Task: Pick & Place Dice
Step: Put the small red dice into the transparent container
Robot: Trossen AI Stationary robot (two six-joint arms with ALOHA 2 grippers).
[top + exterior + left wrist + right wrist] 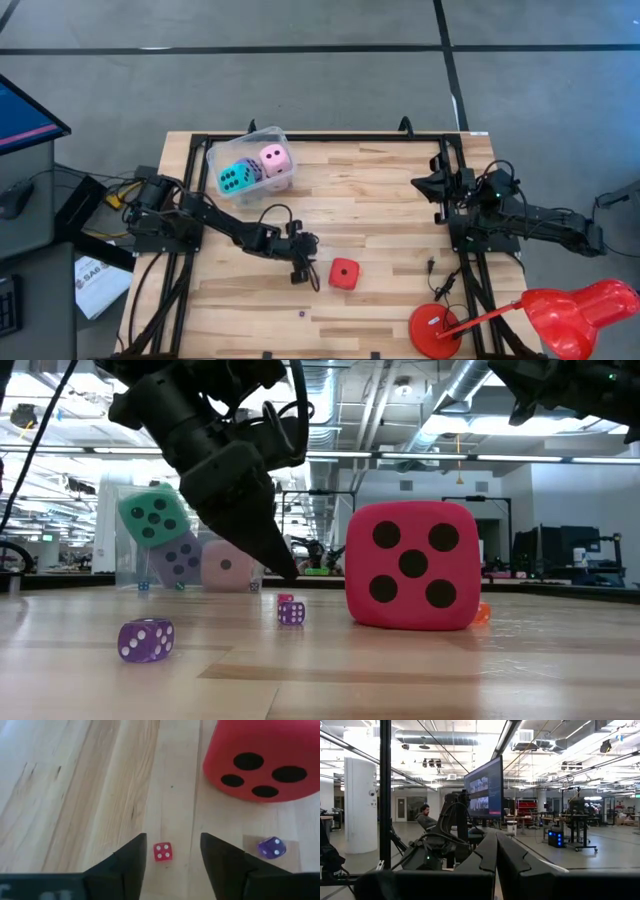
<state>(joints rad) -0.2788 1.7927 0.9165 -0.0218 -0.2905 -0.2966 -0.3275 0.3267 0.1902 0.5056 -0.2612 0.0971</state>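
I see left gripper point(171, 857) low over pale wooden table point(400, 200), fingers parted, grasping nothing; tiny red die with white pips point(162, 851) between fingertips; large red soft die with black pips point(344, 273) just beyond, apart; cyan die point(235, 178) and pink die point(275, 158) inside clear plastic tub point(222, 152); right gripper point(496, 851) clenched, raised at table's right edge.

Grey concrete floor point(300, 70) lying around the wooden table point(380, 190), dark seams crossing it. Exposed ducts point(445, 737) and strip lights running along the open ceiling. White column point(360, 805) standing by a large screen point(484, 787). Person point(425, 816) sitting beyond.
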